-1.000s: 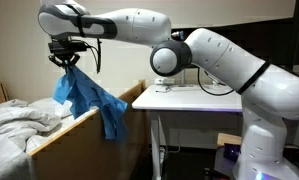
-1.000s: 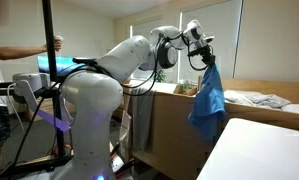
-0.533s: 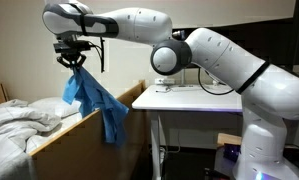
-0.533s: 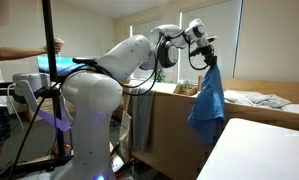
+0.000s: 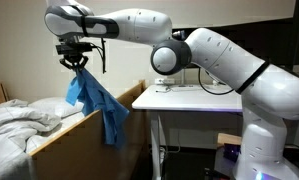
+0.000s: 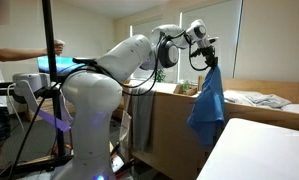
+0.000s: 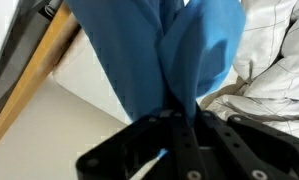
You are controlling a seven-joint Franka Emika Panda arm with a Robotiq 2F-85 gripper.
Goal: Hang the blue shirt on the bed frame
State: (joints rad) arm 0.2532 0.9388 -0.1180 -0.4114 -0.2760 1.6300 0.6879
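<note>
One gathered fold of the blue shirt (image 5: 97, 100) is clamped in the pincer (image 5: 77, 62). The rest dangles limp toward 6 o'clock, over the wooden bed frame (image 5: 59, 150). Soft, light and floppy, it should drape readily over the rail. A bunched upper edge looks like the safest hold.

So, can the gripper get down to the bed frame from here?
Probably yes. The gripper, shut on the blue shirt, hangs above the bed frame; only the shirt itself lies between them.
</note>
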